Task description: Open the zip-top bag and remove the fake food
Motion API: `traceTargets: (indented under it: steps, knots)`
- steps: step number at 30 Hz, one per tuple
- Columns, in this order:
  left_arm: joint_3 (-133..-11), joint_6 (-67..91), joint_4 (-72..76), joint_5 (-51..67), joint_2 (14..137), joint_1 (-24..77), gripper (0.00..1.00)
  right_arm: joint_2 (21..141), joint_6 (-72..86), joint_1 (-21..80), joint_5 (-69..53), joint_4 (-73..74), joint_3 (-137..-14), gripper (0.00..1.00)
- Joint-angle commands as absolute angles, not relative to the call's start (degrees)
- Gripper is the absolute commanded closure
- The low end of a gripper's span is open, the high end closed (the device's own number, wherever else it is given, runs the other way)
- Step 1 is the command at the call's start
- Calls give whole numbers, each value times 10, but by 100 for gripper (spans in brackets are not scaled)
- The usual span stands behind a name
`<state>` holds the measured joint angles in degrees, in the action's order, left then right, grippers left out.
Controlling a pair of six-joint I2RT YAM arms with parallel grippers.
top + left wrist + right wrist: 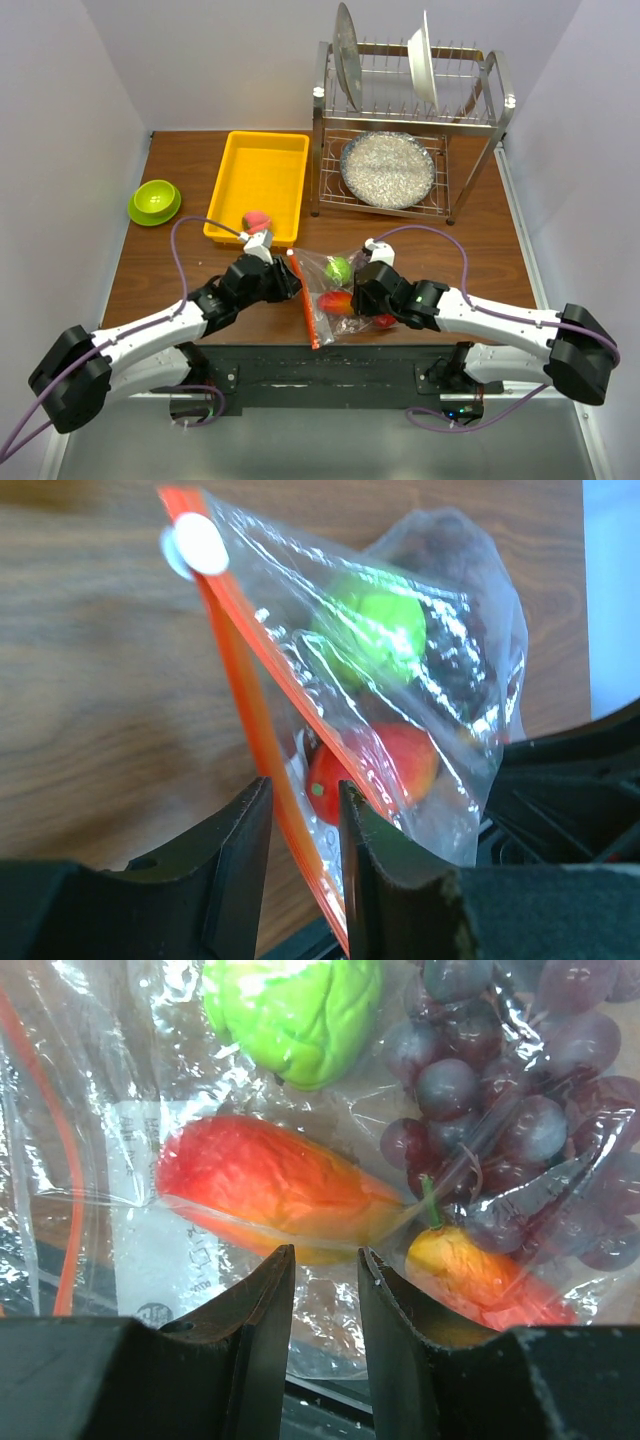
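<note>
Where the two arms meet at the near edge, a brown wood-grain desk (480,250) carries the whole lot.

Item: steel dish rack (319,120), far right. A grey plate (347,55) and a white plate (425,60) stand upright in the top tier, and a speckled dish (388,168) lies flat on the lower shelf.

Item: yellow tray (258,175), left of the rack, with a pink peach (258,219) at the middle of its near edge.

Item: zip-top bag (315,270), clear, lying near the desk's front edge between the arms. Its orange zip strip (303,300) runs along the left side, with a white slider (197,545) at the strip's far end.

Item: lime-green bowl (154,201), far left, apart from the tray.

Item: left end effector (303,790), fingers narrowly parted astride the zip strip. Whether they pinch it cannot be told.

Item: right end effector (327,1252), fingers narrowly parted at the bag's right part, with only clear film showing in the gap.

Item: fake food inside the bag, as follows:
- purple grape bunch (510,1110)
- orange-red elongated piece (270,1185)
- green fruit (295,1010)
- small red-and-yellow piece (470,1275), green-stemmed, beside the grapes
</note>
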<state>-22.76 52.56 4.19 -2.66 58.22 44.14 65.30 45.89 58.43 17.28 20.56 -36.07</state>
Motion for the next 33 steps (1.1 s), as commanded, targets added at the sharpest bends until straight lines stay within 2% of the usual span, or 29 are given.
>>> traceTargets:
  steps: [1,7,14,18,25,28,33]
  knots:
    - [-218,557,104,-15,588,462,64,660,467,584,193,180,-356,64]
    - [-220,565,139,-14,606,486,66,682,471,584,188,163,-352,65]
    - [-230,562,192,-32,685,521,68,705,474,584,188,152,-352,66]
    - [-242,530,199,-55,715,540,59,713,472,584,194,153,-352,67]
    - [-257,456,183,-96,725,563,32,693,475,585,210,163,-352,69]
    - [-259,478,181,-90,734,563,30,652,470,586,214,174,-356,69]
    - [-242,580,222,-84,741,567,33,629,453,589,235,179,-381,69]
